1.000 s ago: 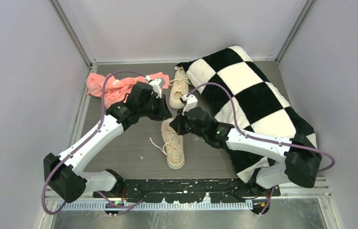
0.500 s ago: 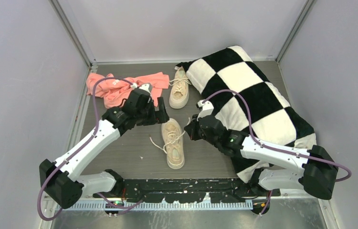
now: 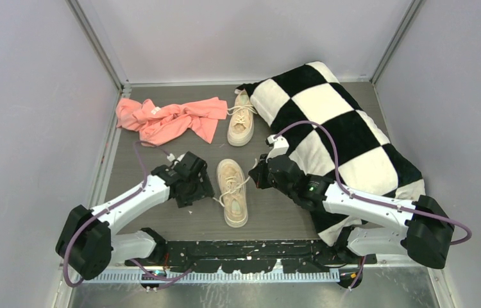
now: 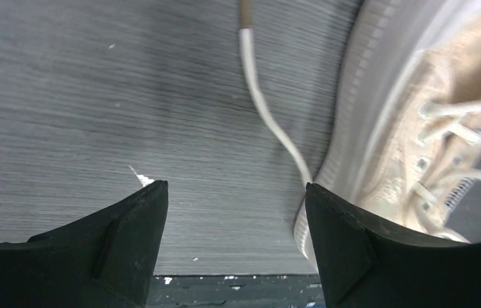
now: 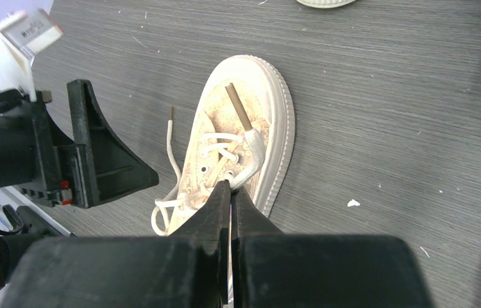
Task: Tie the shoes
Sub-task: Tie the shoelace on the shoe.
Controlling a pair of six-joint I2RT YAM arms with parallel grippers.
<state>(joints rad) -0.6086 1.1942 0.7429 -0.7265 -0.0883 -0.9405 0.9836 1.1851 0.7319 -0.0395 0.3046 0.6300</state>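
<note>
Shoes sit apart on the dark table [image 3: 276, 215], and the near shoe [image 3: 232, 192] is the one closest to the arm bases. Just beside the near shoe, on its left, the left gripper [image 3: 206, 190] hangs low over the table. Its two black fingers [image 4: 132, 237] stand wide apart and hold nothing. A loose lace [image 4: 270, 122] runs from the near shoe's left side out across the table, and its brown tip points away from the shoe. On the near shoe's right side, the right gripper [image 3: 253, 178] has its fingers pressed tight together. They pinch the other lace [image 5: 251, 144], which comes out of the shoe's top. That lace bends up past the fingertips, and its stiff brown tip pokes out over the front of the near shoe. Farther back from the near shoe, well apart from it, the far shoe [image 3: 241, 119] lies alone with its laces loose. To the left of the far shoe, a pink cloth [image 3: 167, 119] lies in a crumpled heap. Right of both shoes, a big black-and-white checkered pillow [image 3: 340, 135] reaches to the back corner, touching the far shoe's right side.
</note>
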